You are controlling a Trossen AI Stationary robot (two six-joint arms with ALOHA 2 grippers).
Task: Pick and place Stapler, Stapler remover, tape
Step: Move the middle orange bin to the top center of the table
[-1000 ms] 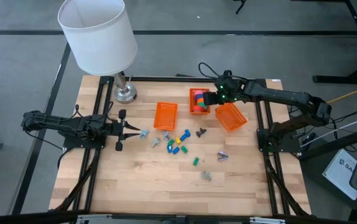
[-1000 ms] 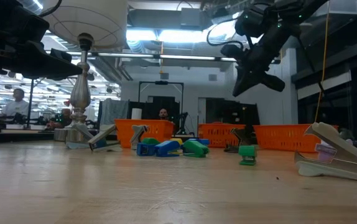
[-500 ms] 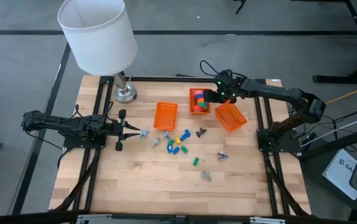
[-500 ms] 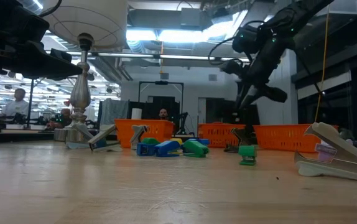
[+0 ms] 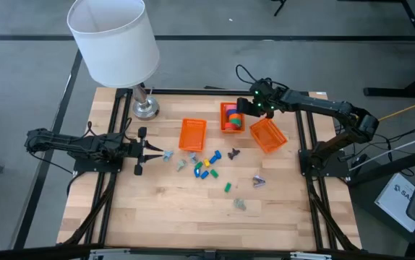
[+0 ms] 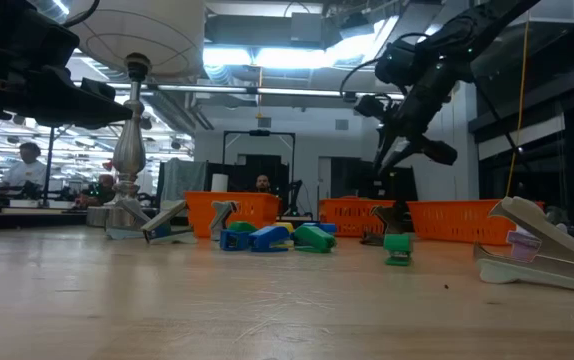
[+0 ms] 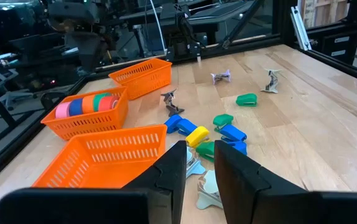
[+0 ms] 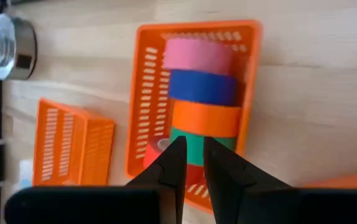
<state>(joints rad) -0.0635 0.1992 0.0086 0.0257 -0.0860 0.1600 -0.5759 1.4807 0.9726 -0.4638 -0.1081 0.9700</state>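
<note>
Several tape rolls, pink, blue, orange, green and red, stand on edge in a row in the middle orange basket. My right gripper hovers above this basket with its fingers slightly apart and holds nothing. It also shows in the low view. Small blue, yellow and green staplers and grey and dark staple removers lie loose on the table's middle. My left gripper waits low at the left of this pile, slightly open and empty.
An empty orange basket stands left of the tape basket, and another lies slanted to its right. A white-shaded lamp stands on its metal base at the far left. More pieces lie toward the near right.
My right gripper has come lower and tipped, seen in the low view. The tape rolls and the loose pieces have stayed where they were.
</note>
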